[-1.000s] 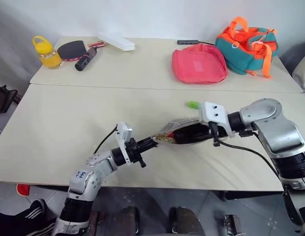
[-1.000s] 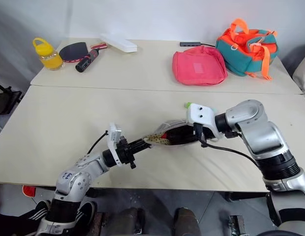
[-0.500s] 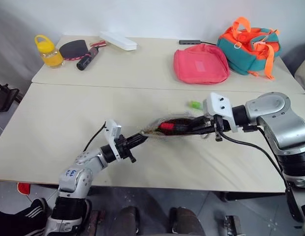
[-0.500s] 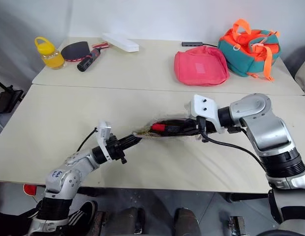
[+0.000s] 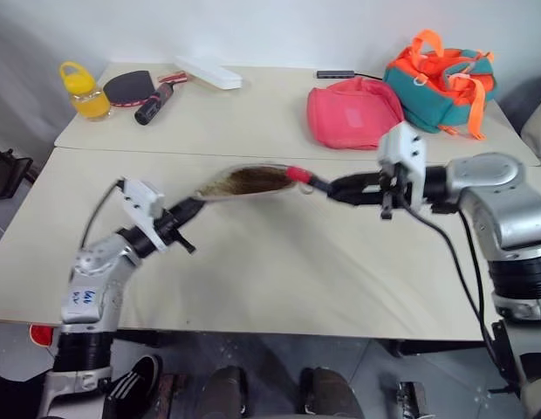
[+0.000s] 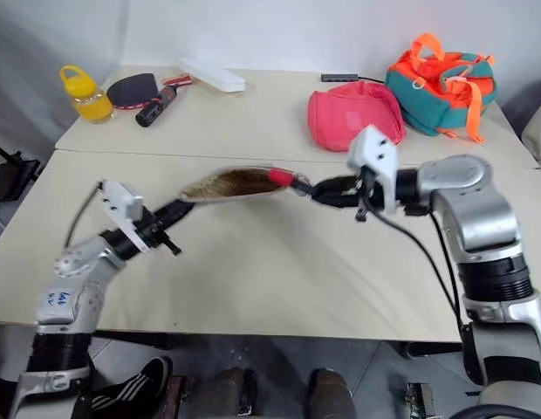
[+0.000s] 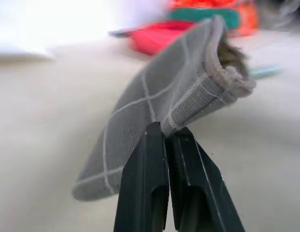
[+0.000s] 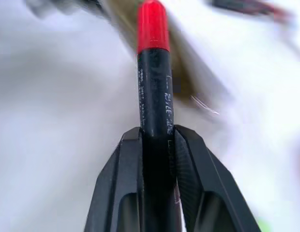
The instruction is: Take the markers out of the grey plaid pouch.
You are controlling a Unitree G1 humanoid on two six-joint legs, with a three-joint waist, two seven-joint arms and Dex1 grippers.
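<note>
Left gripper (image 5: 194, 207) pinches the grey plaid pouch (image 5: 244, 182); right gripper (image 5: 333, 188) clamps the red-capped marker (image 5: 304, 177) — pink pouch (image 5: 352, 113) beyond, probably clear.

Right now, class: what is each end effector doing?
Left end effector: closed on the grey plaid pouch.
Right end effector: closed on the red-capped marker.

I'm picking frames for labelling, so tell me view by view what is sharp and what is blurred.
Left eye view: the table and pink pouch are sharp, while the lifted plaid pouch is smeared. Left wrist view: the gripper and pouch fabric are crisp, the background soft. Right wrist view: the marker is sharp, all behind it streaked.
</note>
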